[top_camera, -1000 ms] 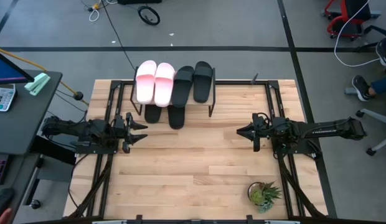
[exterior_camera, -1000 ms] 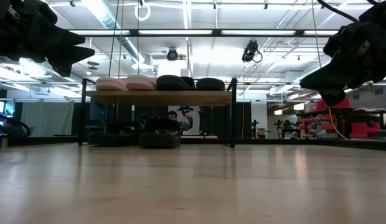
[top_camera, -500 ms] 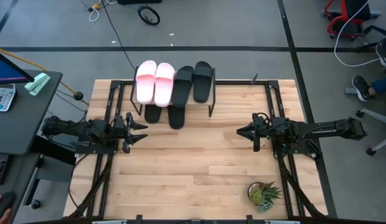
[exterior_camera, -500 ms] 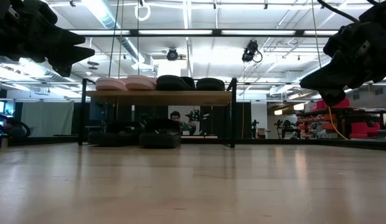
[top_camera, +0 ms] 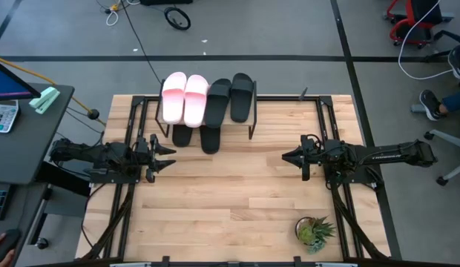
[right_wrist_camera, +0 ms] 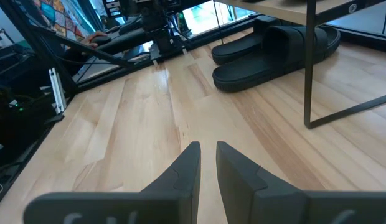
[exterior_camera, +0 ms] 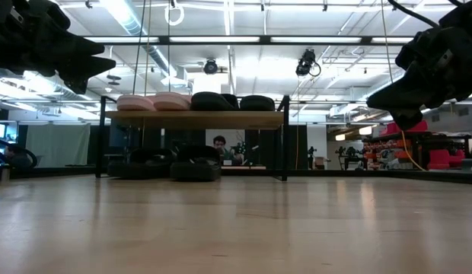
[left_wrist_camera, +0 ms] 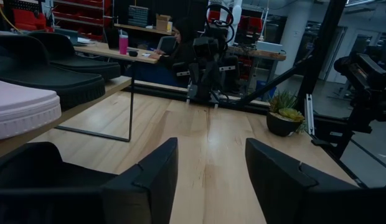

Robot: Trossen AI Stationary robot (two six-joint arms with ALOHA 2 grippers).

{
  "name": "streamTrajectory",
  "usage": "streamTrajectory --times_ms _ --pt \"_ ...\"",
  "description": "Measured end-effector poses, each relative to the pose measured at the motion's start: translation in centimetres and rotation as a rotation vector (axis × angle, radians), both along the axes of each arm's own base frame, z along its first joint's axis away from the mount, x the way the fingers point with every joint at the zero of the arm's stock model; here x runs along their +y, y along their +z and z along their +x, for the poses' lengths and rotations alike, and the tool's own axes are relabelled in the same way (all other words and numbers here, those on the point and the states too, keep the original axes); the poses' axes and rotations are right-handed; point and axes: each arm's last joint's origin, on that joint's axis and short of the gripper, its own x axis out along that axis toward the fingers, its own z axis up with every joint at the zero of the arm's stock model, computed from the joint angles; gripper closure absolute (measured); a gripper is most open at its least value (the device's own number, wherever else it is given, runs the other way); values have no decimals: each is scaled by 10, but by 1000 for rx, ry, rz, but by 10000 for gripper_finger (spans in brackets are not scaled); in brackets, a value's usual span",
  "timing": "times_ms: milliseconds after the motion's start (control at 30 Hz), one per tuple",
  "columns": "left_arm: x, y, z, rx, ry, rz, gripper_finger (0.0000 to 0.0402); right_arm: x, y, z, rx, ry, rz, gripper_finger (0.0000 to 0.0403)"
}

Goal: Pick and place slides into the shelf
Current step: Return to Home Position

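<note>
The shelf (exterior_camera: 194,119) stands at the table's far edge. On its plank lie two pale pink slides (top_camera: 184,99) and two black slides (top_camera: 230,99), side by side. Two more black slides (top_camera: 196,137) rest on the tabletop under it, also seen in the right wrist view (right_wrist_camera: 274,48). My left gripper (top_camera: 168,156) hovers open near the table's left side, in front of the shelf and pointing right. My right gripper (top_camera: 286,156) hovers at the right, pointing left, with its fingers nearly together. Neither gripper holds anything.
A small potted plant (top_camera: 314,231) stands near the table's near right corner. Bare wood (top_camera: 230,185) lies between the two grippers. Black frame rails (top_camera: 323,119) run along the table's sides. A desk with a calculator (top_camera: 4,115) is beyond the left edge.
</note>
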Motion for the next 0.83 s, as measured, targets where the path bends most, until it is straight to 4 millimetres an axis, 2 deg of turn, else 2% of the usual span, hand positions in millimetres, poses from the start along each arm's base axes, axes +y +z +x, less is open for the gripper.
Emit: streamTrajectory --times_ms 833 --pt "0 0 0 0 0 0 208 0 0 0 0 0 0 345"
